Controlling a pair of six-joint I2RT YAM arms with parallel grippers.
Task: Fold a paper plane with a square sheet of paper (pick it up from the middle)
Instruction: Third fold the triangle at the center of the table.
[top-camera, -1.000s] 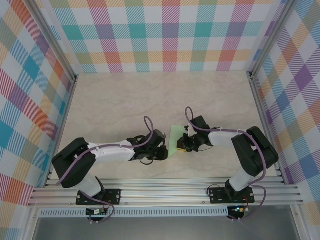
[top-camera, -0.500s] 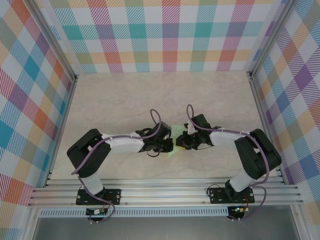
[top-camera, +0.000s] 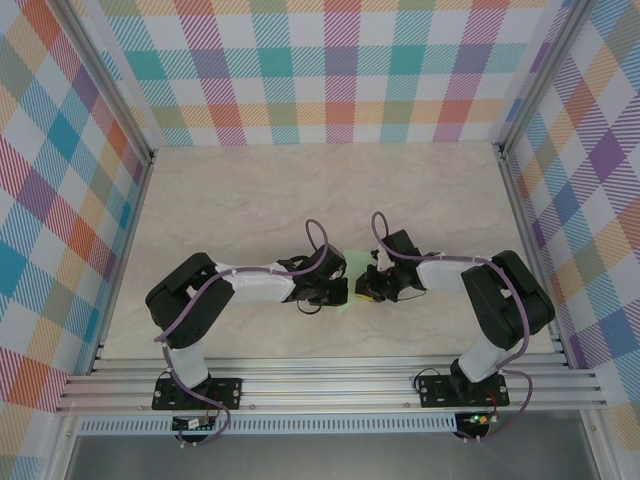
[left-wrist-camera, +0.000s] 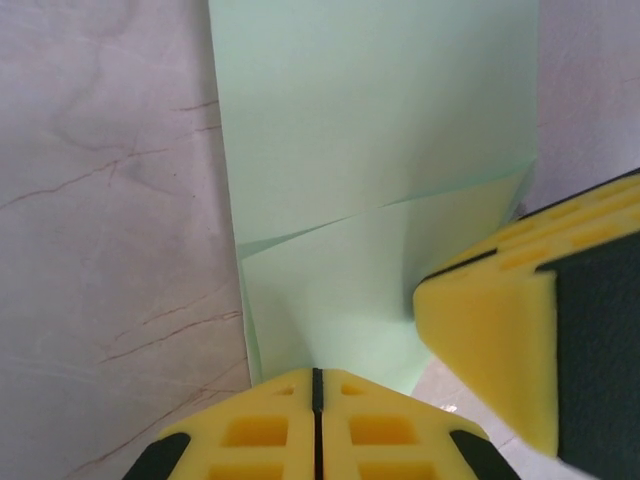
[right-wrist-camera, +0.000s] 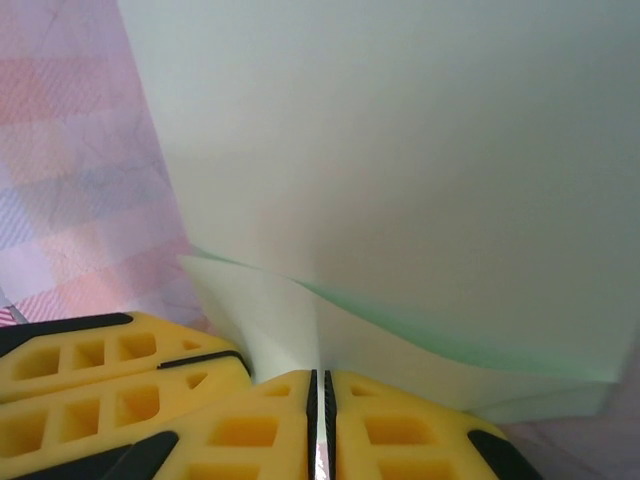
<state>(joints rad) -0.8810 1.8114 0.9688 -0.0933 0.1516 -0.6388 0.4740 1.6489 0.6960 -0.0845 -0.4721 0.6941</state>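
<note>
Since a second ago, the left arm (top-camera: 250, 283) has been swung in toward the middle of the desk (top-camera: 250, 200). Its fingers, then just short of the sheet (top-camera: 352, 260), have been brought onto the sheet's left side. The right arm (top-camera: 450, 272) has hardly been shifted.

From above, the sheet is seen near the front middle of the desk, between the two wrists. Only a pale green sliver is left uncovered at its far end and another at its near end.

In the left wrist view, the left fingers (left-wrist-camera: 255, 432) are pressed flat together, with no gap visible along their seam. The sheet's near edge is pinched between their tips. The sheet is seen there as folded: a lower flap with a slanting edge is laid over a larger plain panel beyond it. Marbled desk is seen to the left of it. One yellow pad of the right fingers (right-wrist-camera: 400, 432) is seen at the right of that view, touching the flap's right edge.

In the right wrist view, the right fingers are slightly open, with the sheet's edge just at their tips. The sheet is spread upward and away from the tips, with a creased flap at its base. The left fingers are seen just beside, at lower left. Whether the sheet's far part is resting on the desk cannot be told.
</note>
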